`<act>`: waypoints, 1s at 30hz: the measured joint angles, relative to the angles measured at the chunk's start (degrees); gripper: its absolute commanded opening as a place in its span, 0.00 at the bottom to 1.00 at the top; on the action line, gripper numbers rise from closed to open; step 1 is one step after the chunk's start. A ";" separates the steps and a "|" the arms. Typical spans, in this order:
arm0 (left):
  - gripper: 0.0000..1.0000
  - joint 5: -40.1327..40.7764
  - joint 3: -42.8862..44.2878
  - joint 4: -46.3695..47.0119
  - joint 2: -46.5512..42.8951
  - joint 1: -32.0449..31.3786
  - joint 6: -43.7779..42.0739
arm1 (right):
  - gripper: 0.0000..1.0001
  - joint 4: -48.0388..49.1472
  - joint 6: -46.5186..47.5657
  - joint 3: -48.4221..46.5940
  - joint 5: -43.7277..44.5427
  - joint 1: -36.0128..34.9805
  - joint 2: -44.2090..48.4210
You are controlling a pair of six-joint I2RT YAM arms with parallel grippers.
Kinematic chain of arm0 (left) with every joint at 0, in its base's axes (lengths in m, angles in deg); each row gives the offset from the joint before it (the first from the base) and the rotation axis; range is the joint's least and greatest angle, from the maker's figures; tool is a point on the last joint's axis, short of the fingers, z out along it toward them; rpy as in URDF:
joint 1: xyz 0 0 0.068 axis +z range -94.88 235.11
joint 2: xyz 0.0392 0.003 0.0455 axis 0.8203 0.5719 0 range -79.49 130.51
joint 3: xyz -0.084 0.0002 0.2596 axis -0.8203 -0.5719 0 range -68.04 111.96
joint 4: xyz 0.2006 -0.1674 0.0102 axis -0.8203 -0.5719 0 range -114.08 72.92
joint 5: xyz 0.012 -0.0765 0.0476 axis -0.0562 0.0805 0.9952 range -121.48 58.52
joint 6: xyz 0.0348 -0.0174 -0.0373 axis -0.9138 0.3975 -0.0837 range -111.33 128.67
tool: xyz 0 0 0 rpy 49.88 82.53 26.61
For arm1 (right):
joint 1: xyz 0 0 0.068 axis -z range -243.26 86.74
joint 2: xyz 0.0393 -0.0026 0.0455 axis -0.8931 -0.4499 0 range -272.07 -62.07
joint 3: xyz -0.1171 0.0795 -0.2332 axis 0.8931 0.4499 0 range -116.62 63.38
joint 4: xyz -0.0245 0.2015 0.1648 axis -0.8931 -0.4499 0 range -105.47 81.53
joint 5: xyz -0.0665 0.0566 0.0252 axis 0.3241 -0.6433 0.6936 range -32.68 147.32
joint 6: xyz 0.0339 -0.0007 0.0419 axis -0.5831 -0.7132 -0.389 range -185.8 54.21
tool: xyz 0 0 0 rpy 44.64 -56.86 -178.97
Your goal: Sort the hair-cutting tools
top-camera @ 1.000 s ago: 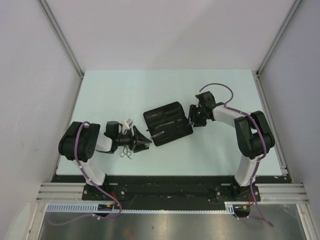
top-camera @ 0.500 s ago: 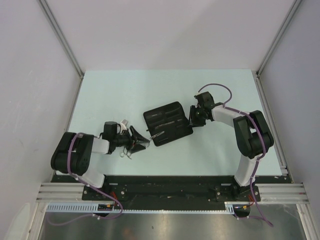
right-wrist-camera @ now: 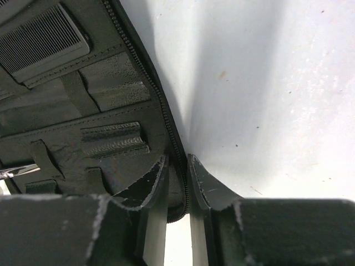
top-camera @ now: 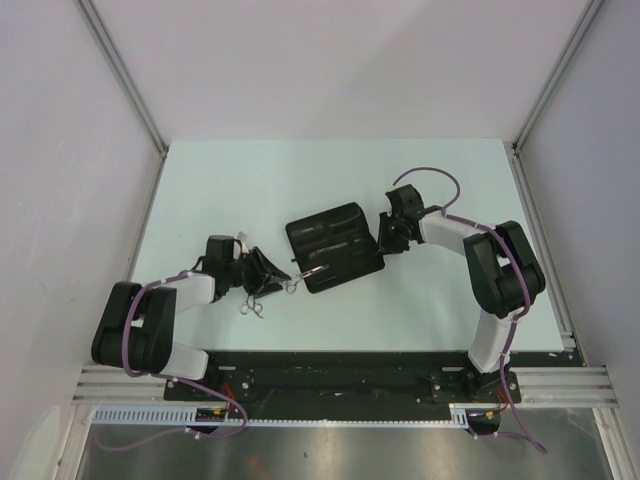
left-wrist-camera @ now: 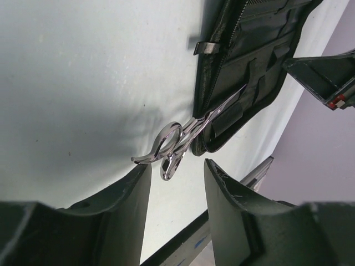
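A black fabric case (top-camera: 335, 247) lies open at mid table. A silver pair of scissors (top-camera: 303, 275) has its blades tucked in the case's near-left corner, and its ring handles stick out over the table. In the left wrist view these scissors (left-wrist-camera: 186, 134) lie just ahead of my left gripper (left-wrist-camera: 177, 169), which is open and empty. A second pair of scissors (top-camera: 251, 305) lies on the table below my left gripper (top-camera: 280, 279). My right gripper (top-camera: 382, 245) is shut on the case's zipped right edge (right-wrist-camera: 176, 145). A black comb (right-wrist-camera: 43, 39) sits in a case pocket.
The case's inside (left-wrist-camera: 260, 61) has straps and pockets holding dark tools that are hard to tell apart. Grey walls stand to the left, right and back of the pale table (top-camera: 240, 190). The table's near edge is a black rail (top-camera: 330, 360).
My left gripper has drawn back to the left, away from the case. The scissors' handles now show ahead of its open fingers. The right arm has hardly moved.
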 measured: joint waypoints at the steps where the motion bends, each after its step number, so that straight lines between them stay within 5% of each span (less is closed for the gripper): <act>1: 0.47 0.37 0.07 -0.24 0.00 -0.17 -0.04 | 0.20 -0.02 -0.24 0.00 0.20 -0.26 0.00; 20: 0.41 5.14 3.08 -2.36 2.34 -0.35 -2.47 | 0.12 -0.04 -5.01 -0.02 -3.15 -5.62 -0.57; 30: 0.20 3.39 8.61 -3.32 7.10 -0.33 -8.59 | 0.12 -0.04 -5.16 -0.02 -3.17 -5.62 -0.66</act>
